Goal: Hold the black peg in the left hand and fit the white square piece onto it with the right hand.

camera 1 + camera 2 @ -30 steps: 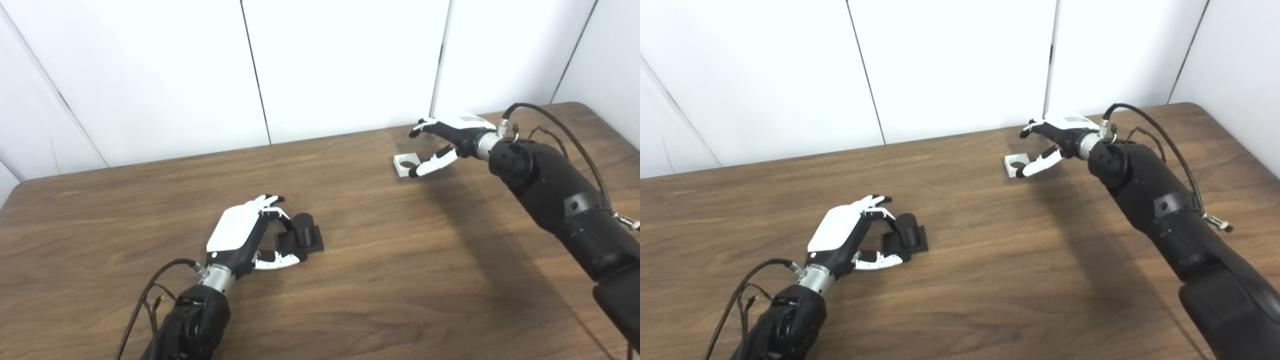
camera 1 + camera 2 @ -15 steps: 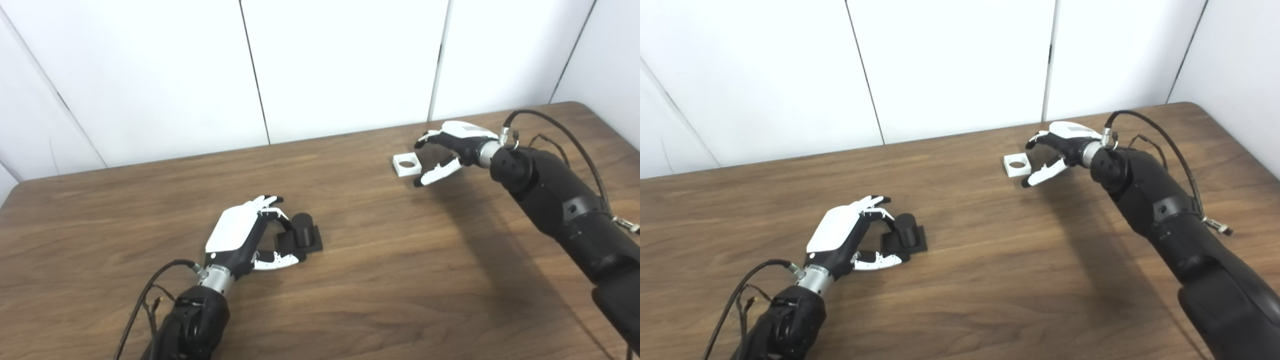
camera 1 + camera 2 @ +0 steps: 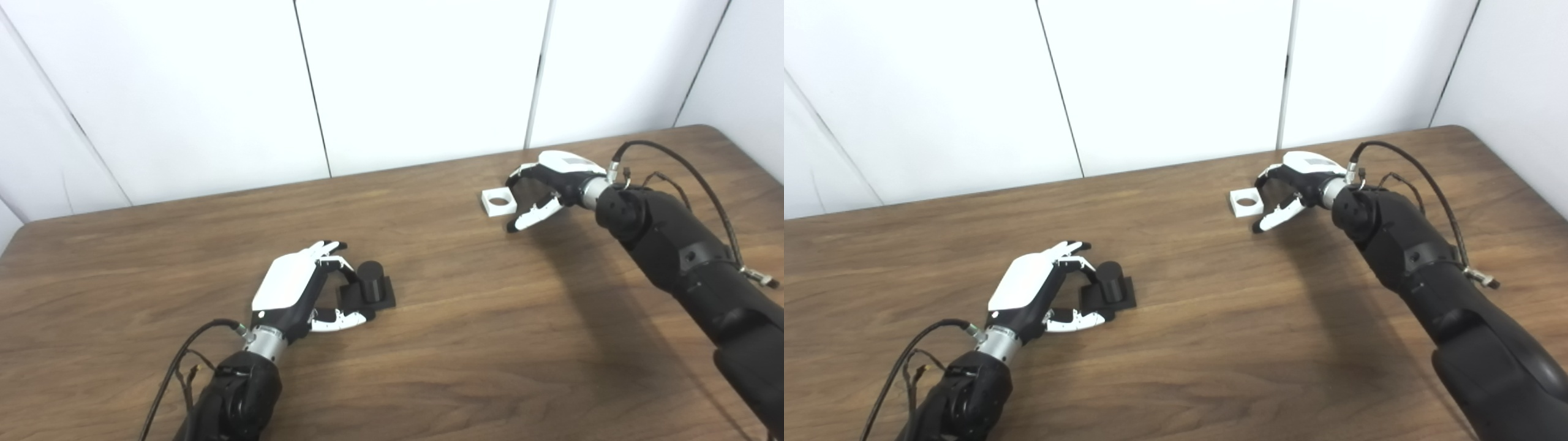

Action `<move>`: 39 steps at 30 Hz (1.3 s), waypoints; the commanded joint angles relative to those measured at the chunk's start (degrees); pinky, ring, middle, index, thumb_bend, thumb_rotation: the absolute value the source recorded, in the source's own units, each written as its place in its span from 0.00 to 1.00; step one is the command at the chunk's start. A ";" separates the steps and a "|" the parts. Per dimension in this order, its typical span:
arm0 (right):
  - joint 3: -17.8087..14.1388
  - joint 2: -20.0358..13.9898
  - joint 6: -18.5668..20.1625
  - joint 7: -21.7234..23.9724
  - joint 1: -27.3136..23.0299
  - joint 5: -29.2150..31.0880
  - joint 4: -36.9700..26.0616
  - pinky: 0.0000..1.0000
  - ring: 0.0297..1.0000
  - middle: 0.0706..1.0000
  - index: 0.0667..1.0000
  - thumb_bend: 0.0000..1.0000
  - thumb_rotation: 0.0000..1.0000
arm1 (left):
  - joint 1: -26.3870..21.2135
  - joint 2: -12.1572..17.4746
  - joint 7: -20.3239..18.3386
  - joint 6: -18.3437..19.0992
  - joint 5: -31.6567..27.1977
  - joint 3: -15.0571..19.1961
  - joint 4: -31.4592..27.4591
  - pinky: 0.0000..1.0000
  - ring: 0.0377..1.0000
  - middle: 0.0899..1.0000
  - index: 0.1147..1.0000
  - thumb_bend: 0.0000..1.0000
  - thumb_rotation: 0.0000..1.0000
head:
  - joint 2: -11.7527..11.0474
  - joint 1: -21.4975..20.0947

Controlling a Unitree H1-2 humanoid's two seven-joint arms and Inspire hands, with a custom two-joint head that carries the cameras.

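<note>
Lowered a little since a second ago, the right hand (image 3: 547, 187) now sits just right of the white square piece (image 3: 498, 201) rather than over it. Lower left of centre, the left hand (image 3: 301, 293) curls loosely around the black peg (image 3: 369, 283), whose long axis stands upright on its square base on the table (image 3: 465, 343); whether it grips is unclear. Upper right, the white piece lies flat, hole facing up, the right hand spread and holding nothing.

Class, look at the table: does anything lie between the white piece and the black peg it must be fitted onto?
Nothing visible does. Only bare table lies between the white piece and the black peg.
</note>
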 commanded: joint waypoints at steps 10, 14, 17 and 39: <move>0.15 1.71 -3.86 -3.22 -3.99 0.63 2.36 0.96 0.94 0.91 0.78 0.76 0.43 | 0.34 1.36 -1.40 3.01 2.71 0.08 0.24 0.90 0.93 0.88 0.49 0.81 0.32 | 0.16 0.36; 0.09 1.87 -3.76 -3.26 -4.18 0.70 2.77 0.96 0.94 0.91 0.78 0.76 0.43 | 0.29 1.31 -1.47 3.32 2.99 0.03 0.06 0.90 0.93 0.88 0.50 0.81 0.31 | 0.25 0.68; 0.32 2.01 -3.49 -3.25 -4.40 0.43 2.95 0.96 0.94 0.91 0.78 0.76 0.42 | 0.29 1.22 -1.82 3.70 2.99 -0.01 -0.30 0.90 0.93 0.88 0.49 0.80 0.30 | 0.31 0.86; 0.49 2.66 -2.12 -7.36 -4.03 -0.39 2.74 0.94 0.90 0.85 0.47 0.53 0.15 | 0.60 1.58 -2.06 4.31 2.91 0.02 -1.26 0.90 0.93 0.89 0.49 0.80 0.31 | 0.77 1.07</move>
